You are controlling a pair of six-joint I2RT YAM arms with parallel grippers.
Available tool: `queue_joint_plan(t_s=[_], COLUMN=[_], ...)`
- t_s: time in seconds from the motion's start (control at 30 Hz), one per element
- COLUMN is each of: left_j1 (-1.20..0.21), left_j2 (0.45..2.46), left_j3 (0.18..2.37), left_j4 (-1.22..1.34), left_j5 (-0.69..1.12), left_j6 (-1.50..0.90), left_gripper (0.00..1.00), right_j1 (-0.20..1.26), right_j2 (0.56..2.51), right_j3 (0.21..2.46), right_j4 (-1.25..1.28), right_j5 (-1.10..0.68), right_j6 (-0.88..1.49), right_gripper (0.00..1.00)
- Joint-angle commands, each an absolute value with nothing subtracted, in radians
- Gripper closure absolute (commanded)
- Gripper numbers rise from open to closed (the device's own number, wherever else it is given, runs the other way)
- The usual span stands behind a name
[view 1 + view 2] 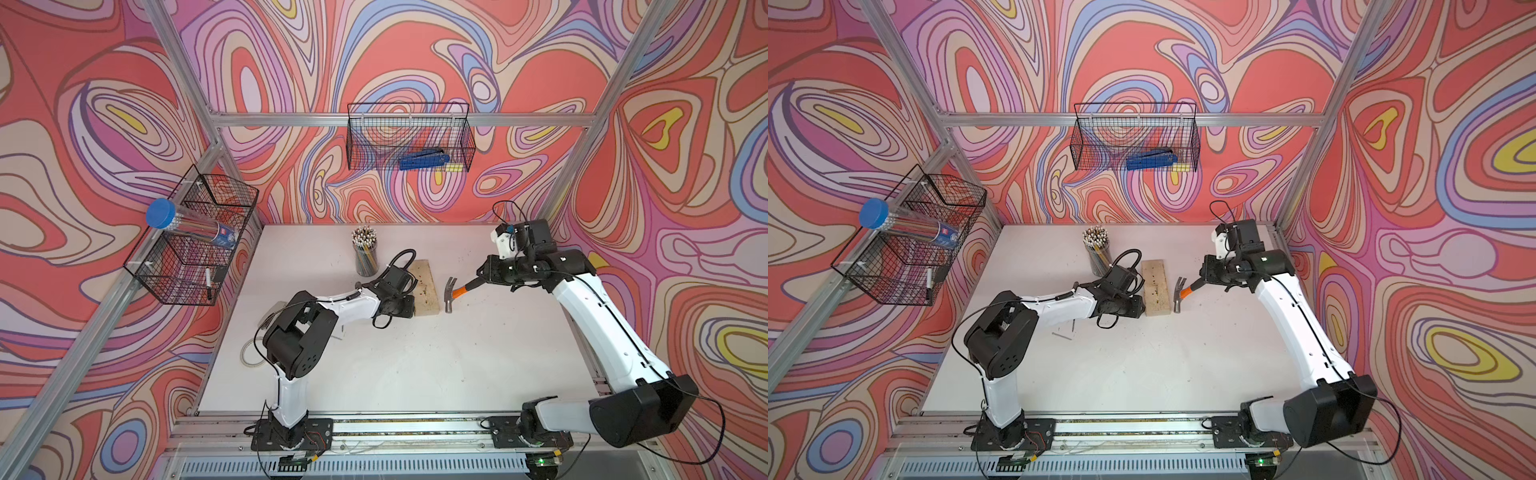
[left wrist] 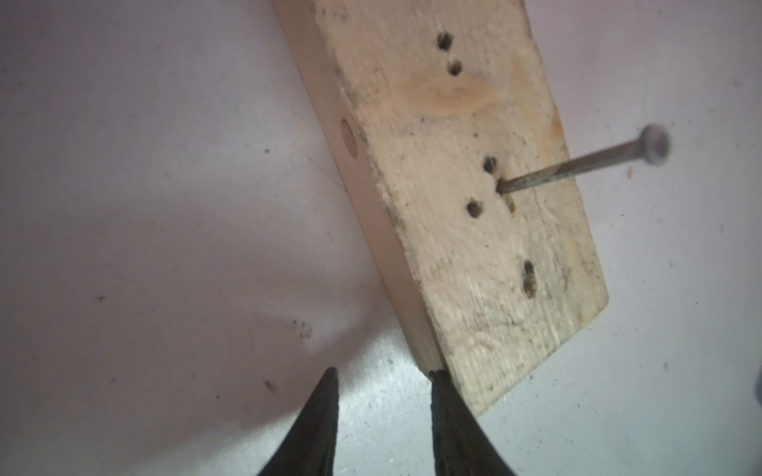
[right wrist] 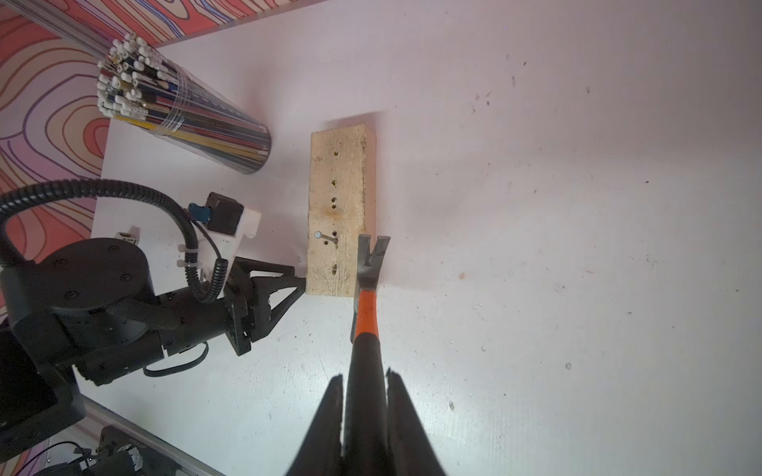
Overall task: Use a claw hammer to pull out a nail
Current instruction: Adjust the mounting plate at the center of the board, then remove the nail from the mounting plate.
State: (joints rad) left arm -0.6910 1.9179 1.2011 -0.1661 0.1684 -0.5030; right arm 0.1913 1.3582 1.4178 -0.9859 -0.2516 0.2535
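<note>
Claw hammer [image 3: 365, 313]: black grip clamped in right gripper [image 3: 365, 376]. Orange shaft runs out to steel head, just beside long edge of wood block [image 3: 336, 198]. Fork near tilted nail [image 3: 325, 237], not touching it. Left gripper [image 2: 383, 371]: jaws apart, holding nothing, one fingertip [image 2: 443, 383] at block corner. Block on white table [image 3: 556, 185].

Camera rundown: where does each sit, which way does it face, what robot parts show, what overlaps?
Top view: high above the arm bases, facing down toward the back wall; table, left arm, right arm whole.
Top view: same head, near-identical; wood block, claw hammer.
Left wrist: on left arm, looking along the left end effector at block and nail; only fingertips show.
Right wrist: looking along the right end effector gripping the hammer; left arm shows.
Shared: both wrist views show the nail.
</note>
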Motion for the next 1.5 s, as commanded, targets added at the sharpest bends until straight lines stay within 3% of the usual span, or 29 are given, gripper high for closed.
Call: queue_joint_plan(t_s=[0.0,0.4,1.03,1.47], left_j1=[-0.708,-0.685,-0.618,-0.612], left_j2=[1.935,1.883,2.210,2.231], left_j3=[1.230,1.311,1.790,1.729], left_j4=[-0.146,-0.282,-0.487,-0.477], left_j5=[0.194,0.096,0.216,0.236], left_j6=[-0.505,-0.392,-0.318,-0.318], left_gripper=[0.61,0.55,0.62,0.64], right_j1=[0.193,0.262,0.343,0.390], right_j2=[1.362,1.446,1.641,1.766], right_j3=[1.447,1.561,1.784,1.940], right_j4=[-0.953,-1.087,-1.222,-1.323], right_j5=[-0.297,-0.266,-0.193,-0.187], right_j6=[0.243,0.184,0.156,0.125], right_gripper=[1.00,1.00,1.00,1.00])
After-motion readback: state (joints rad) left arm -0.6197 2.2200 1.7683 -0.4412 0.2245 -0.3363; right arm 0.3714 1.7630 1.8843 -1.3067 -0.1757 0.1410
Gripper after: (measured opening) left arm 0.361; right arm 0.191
